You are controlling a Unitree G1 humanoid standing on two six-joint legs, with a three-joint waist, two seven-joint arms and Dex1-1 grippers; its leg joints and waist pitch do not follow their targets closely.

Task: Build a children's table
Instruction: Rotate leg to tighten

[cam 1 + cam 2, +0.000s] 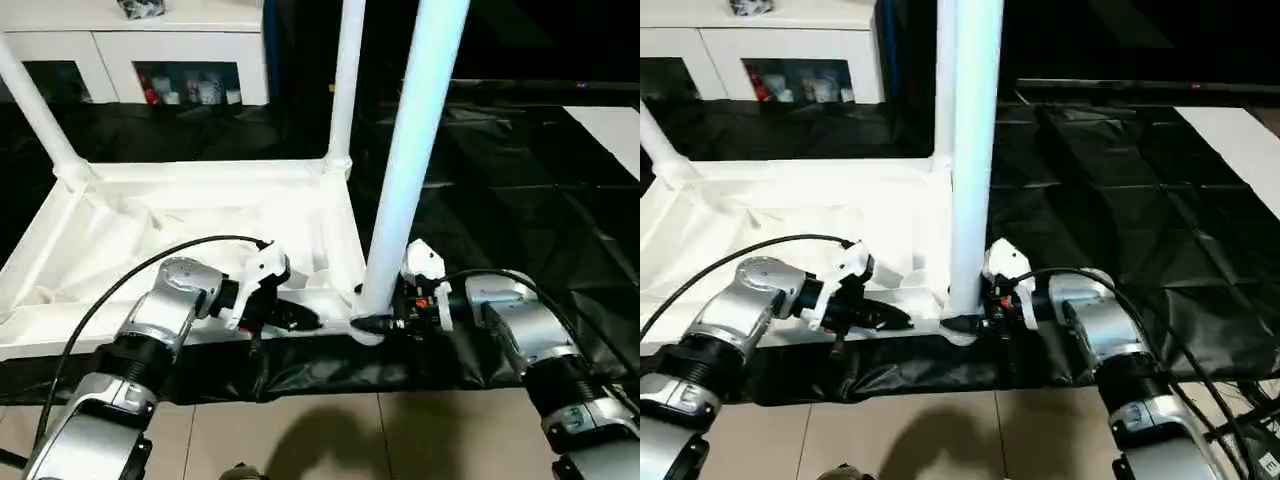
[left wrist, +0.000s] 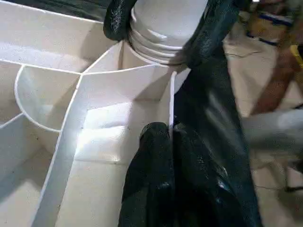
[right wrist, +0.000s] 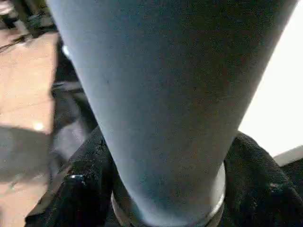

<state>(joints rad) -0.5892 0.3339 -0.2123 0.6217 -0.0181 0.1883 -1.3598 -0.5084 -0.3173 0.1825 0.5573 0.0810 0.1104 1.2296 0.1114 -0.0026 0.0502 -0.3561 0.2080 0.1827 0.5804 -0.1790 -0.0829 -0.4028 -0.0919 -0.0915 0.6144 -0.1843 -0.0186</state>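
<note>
While the clenched left hand (image 1: pixel 300 318) rests on the tabletop (image 1: pixel 200 215), the right hand (image 1: pixel 375 322) grasps the leg (image 1: pixel 415 150)

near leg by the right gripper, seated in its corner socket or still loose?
Cannot tell whether it is fully seated. The near leg stands upright in the corner socket, but its threaded rings still show above the rim, and the right gripper has its fingers around the base.

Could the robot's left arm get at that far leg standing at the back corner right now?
Probably not easily. The left gripper is shut on the tabletop's near rim, and the far leg stands across the upturned top, beyond the near leg. It would have to let go first.
</note>
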